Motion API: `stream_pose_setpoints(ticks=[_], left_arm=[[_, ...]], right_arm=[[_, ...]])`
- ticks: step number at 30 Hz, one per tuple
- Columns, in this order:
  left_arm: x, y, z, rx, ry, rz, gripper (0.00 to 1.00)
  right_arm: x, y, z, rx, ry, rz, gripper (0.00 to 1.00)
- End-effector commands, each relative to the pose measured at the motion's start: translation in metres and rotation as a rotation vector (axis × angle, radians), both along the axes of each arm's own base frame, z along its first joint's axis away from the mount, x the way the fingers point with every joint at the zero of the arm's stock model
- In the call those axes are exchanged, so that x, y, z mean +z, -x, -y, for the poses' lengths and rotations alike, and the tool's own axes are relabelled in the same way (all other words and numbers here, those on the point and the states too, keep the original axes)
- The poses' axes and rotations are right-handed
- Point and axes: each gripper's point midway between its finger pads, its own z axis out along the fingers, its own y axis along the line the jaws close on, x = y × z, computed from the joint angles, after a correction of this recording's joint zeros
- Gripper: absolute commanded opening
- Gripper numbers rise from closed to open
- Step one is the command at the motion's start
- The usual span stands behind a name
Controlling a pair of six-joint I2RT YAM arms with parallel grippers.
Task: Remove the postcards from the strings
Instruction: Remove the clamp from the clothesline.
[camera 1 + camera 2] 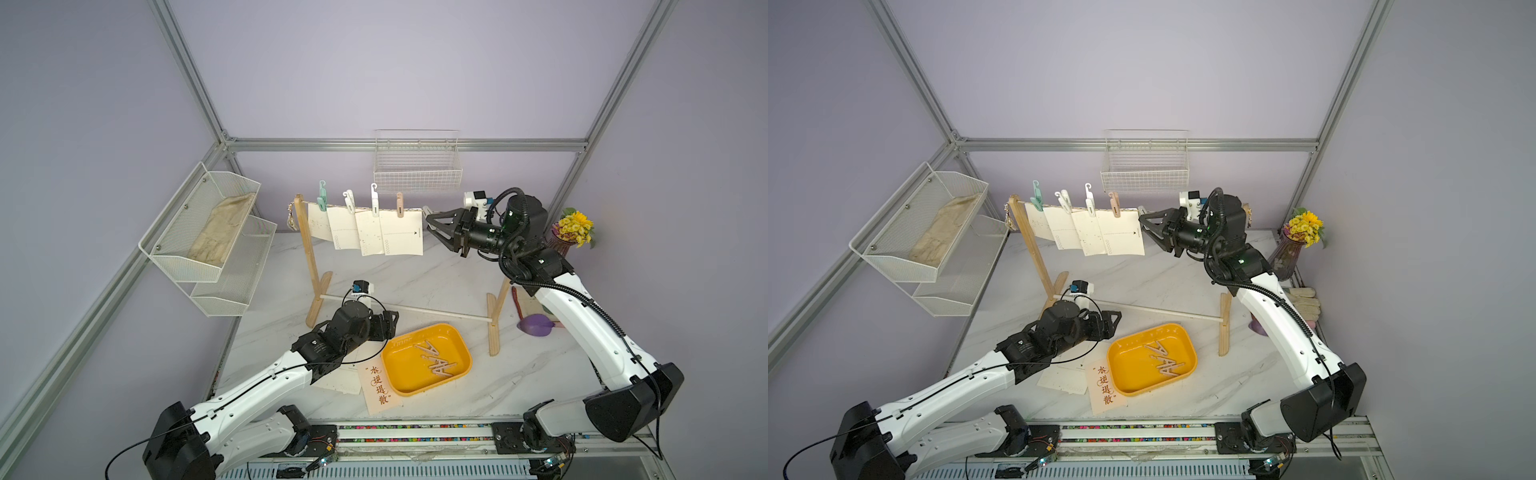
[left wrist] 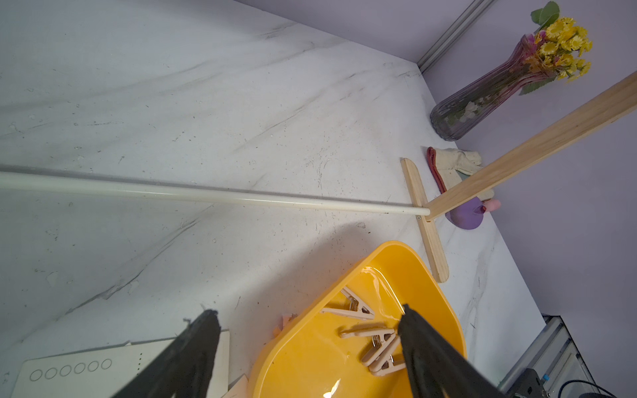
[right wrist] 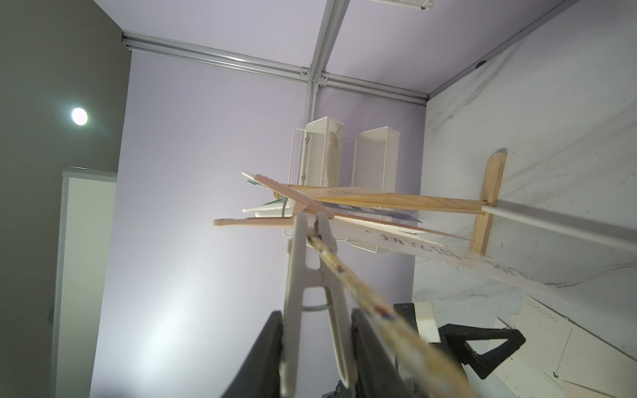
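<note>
The left arm reaches out low in front of the wooden stand (image 1: 309, 257), forearm sloping down and wrist bent. The left gripper (image 1: 390, 324) hangs just short of the stand's bottom rod, its jaws spread wide and holding nothing. The right arm climbs steeply beside the stand's right post, then bends so the wrist lies level, pointing along the stand's top. There the right gripper (image 3: 315, 313) has both fingers (image 3: 269, 344) pressed against the handles of a grey clothespin (image 3: 298, 275).

Lilac walls (image 1: 415, 62), aluminium rails (image 1: 407, 144) at corners. White marble table (image 1: 415, 282); wire basket (image 1: 417, 174) on wall behind it, two-tier mesh shelf (image 1: 187, 266) on wall at its left.
</note>
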Motion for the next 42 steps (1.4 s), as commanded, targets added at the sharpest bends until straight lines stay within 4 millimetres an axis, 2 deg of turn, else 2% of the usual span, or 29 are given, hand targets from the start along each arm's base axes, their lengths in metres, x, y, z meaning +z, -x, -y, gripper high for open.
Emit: stream_pose_setpoints(ticks=[1, 2, 3, 9, 16, 22, 28, 32, 36, 37, 40, 42], left_arm=[[0.054, -0.010, -0.001, 0.025, 0.062, 0.125, 0.83], [0.057, -0.011, -0.003, 0.031, 0.059, 0.136, 0.84], [0.060, -0.011, -0.005, 0.038, 0.054, 0.149, 0.84], [0.084, -0.016, -0.015, 0.073, 0.021, 0.238, 0.85], [0.109, -0.018, -0.021, 0.078, -0.012, 0.307, 0.87], [0.125, -0.017, -0.031, 0.099, -0.036, 0.365, 0.89], [0.120, -0.018, -0.028, 0.092, -0.040, 0.351, 0.90], [0.111, -0.019, -0.025, 0.086, -0.032, 0.334, 0.90], [0.108, -0.020, -0.021, 0.078, -0.031, 0.326, 0.90], [0.106, -0.021, -0.021, 0.075, -0.032, 0.323, 0.90], [0.107, -0.020, -0.021, 0.074, -0.039, 0.328, 0.91], [0.111, -0.021, -0.024, 0.083, -0.046, 0.345, 0.91]], right_arm=[[0.017, 0.023, 0.002, 0.040, -0.011, 0.020, 0.32], [0.012, 0.023, 0.002, 0.040, 0.000, 0.009, 0.32], [0.020, 0.034, 0.007, 0.042, 0.000, 0.029, 0.32], [0.014, 0.054, 0.008, 0.099, 0.028, 0.046, 0.30], [0.015, 0.070, 0.008, 0.159, 0.055, 0.098, 0.27], [0.000, 0.072, 0.007, 0.177, 0.081, 0.093, 0.28], [-0.004, 0.058, 0.004, 0.163, 0.127, 0.147, 0.28], [-0.009, 0.042, 0.009, 0.100, 0.254, 0.230, 0.28], [-0.002, 0.036, 0.011, 0.082, 0.295, 0.322, 0.29], [-0.009, 0.030, 0.007, 0.092, 0.302, 0.307, 0.29], [-0.013, 0.035, 0.005, 0.131, 0.326, 0.305, 0.28], [-0.024, 0.046, 0.006, 0.184, 0.353, 0.296, 0.29]])
